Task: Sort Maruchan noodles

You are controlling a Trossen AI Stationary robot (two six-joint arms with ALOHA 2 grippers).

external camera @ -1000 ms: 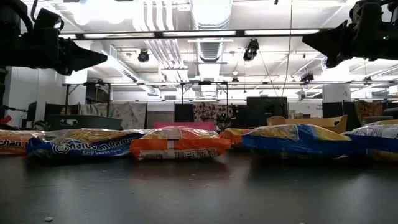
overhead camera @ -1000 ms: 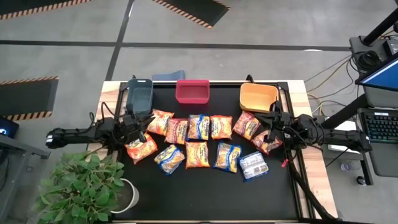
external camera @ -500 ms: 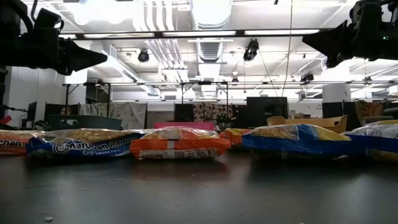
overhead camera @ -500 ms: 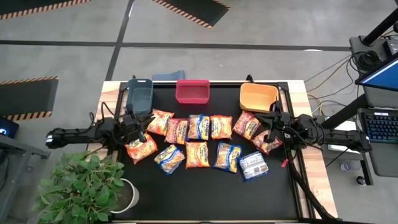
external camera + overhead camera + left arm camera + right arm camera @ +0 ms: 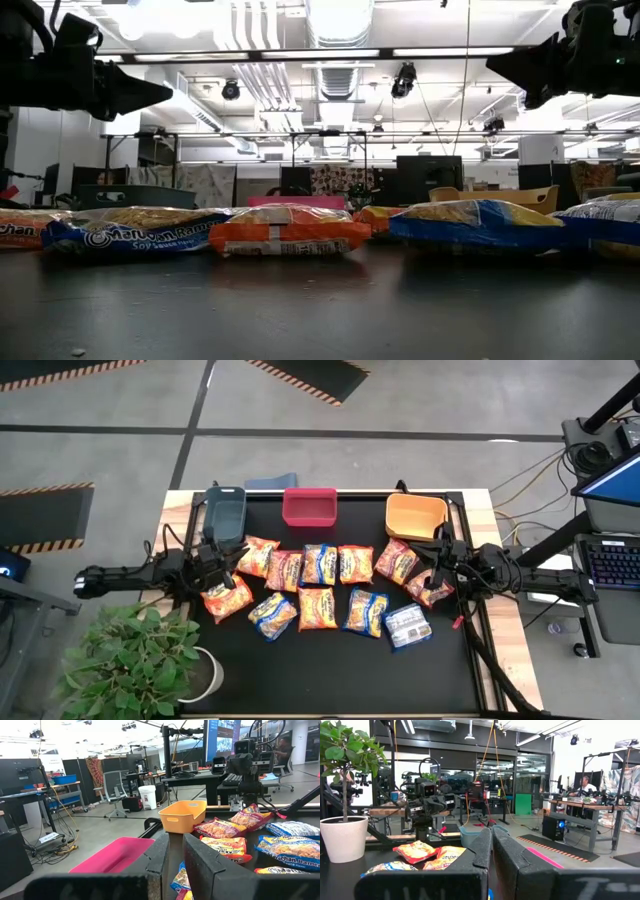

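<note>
Crinkly plastic Maruchan noodle packets (image 5: 330,590), orange/blue, spread btwn left gripper (image 5: 222,565) (nearly closed, empty) & right gripper (image 5: 430,568) (pressed together, empty): likely light, slippery, brittle inside; pinch a packet edge.

The near strip of the table (image 5: 330,680) is bare right of the potted plant; a tool can travel there; the noodle packets (image 5: 318,588) form a crowded band across the middle, most touching or just beside one another; the grey bin (image 5: 225,509), red bin (image 5: 309,506) and orange bin (image 5: 415,517) line the far edge; gaps between bins stay open; a potted plant (image 5: 135,660) stands beside the near left corner.
</note>
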